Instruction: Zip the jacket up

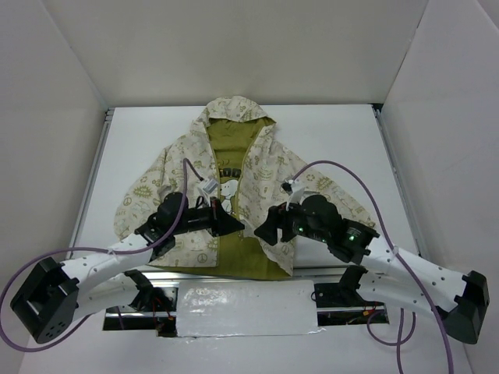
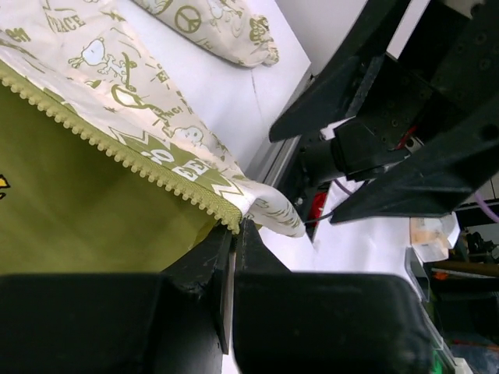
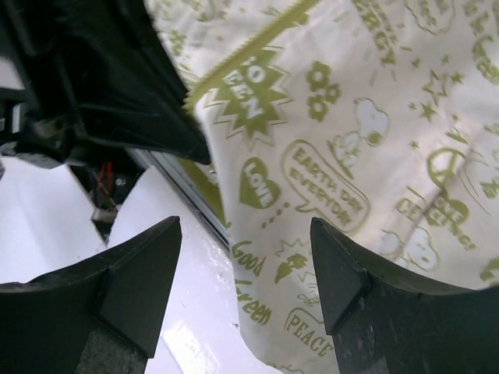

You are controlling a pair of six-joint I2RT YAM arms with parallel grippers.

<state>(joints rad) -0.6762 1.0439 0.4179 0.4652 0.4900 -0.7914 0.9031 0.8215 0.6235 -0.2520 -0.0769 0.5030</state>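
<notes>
The cream jacket point(image 1: 269, 175) with olive doodle prints lies open on the table, hood at the far side, showing its olive lining. My left gripper point(image 1: 238, 226) is shut on the lower end of the olive zipper edge point(image 2: 231, 212) of the jacket's right-hand front panel point(image 2: 140, 101). My right gripper point(image 1: 263, 232) is open and empty, its fingertips point(image 3: 323, 234) hovering just above that same panel's lower hem point(image 3: 312, 179), close beside the left gripper. The zipper slider is not visible.
A white taped strip point(image 1: 245, 308) and a metal rail point(image 1: 234, 274) run along the table's near edge, under the jacket's hem. White walls point(image 1: 47, 117) enclose the table on three sides. Purple cables point(image 1: 351, 175) arc above both arms.
</notes>
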